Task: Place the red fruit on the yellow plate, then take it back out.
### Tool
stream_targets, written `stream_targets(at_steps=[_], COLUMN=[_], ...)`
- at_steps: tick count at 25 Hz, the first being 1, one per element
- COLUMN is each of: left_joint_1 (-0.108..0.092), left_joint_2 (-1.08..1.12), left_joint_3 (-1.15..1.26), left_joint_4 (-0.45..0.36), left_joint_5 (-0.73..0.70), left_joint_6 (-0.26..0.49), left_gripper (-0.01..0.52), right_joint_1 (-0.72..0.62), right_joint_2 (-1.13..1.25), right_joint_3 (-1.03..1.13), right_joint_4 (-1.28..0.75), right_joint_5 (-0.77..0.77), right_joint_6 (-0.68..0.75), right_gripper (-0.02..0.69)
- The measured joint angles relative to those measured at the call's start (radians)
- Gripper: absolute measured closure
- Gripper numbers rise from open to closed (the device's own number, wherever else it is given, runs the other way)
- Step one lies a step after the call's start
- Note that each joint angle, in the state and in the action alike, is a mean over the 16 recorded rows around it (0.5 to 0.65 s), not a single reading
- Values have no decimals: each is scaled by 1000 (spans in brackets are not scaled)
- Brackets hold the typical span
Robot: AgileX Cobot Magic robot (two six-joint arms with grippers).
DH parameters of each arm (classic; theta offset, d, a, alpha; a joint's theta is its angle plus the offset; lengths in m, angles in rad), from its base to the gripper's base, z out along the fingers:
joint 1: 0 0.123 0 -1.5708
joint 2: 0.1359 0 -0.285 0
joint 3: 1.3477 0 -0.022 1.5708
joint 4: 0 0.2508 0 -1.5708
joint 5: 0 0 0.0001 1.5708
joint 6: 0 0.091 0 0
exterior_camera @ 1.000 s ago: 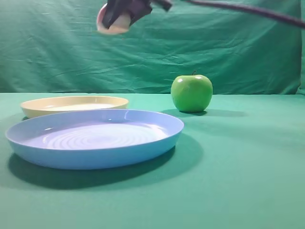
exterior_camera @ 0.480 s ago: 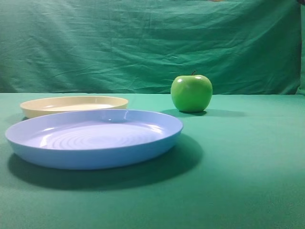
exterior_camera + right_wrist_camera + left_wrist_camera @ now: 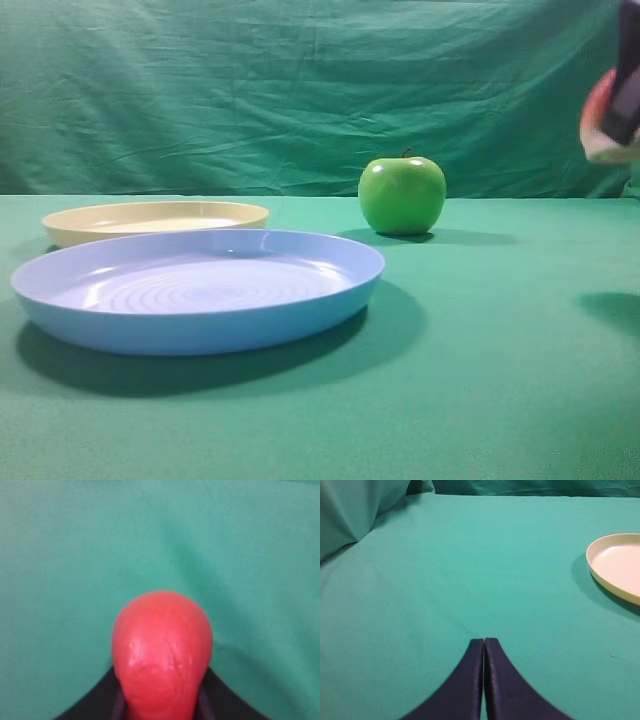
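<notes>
The red fruit (image 3: 603, 130) hangs in the air at the far right edge of the exterior view, well above the cloth. My right gripper (image 3: 622, 112) is shut on it, dark fingers on both sides. In the right wrist view the red fruit (image 3: 162, 650) fills the space between the jaws of my right gripper (image 3: 161, 700) over bare green cloth. The yellow plate (image 3: 155, 220) lies at the back left with nothing on it. The yellow plate (image 3: 617, 565) also shows in the left wrist view. My left gripper (image 3: 483, 642) is shut on nothing above the cloth.
A large light blue plate (image 3: 200, 290) sits front left, just ahead of the yellow one. A shiny green apple (image 3: 402, 195) stands behind it near the middle. A green cloth backdrop (image 3: 300, 90) hangs behind the table. The fruit's shadow (image 3: 612, 310) falls on the cloth at right.
A second ago the right gripper held the fruit high above the yellow plate. It then left the view and is now at the far right, lower, still holding the fruit.
</notes>
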Motion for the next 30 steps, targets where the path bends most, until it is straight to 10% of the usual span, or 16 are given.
stream_targets(at_steps=[14,30], left_joint_1=[0,0], left_joint_2=[0,0], left_joint_3=[0,0], left_joint_4=[0,0], left_joint_5=[0,0], left_joint_6=[0,-2], left_gripper=[514,514], right_joint_1=[0,0], right_joint_2=[3,-375], right_joint_3=[-134,-360], right_joint_4=[-25,-45], right_joint_5=[143,558], right_joint_6=[6,45], right_gripper=[68,611])
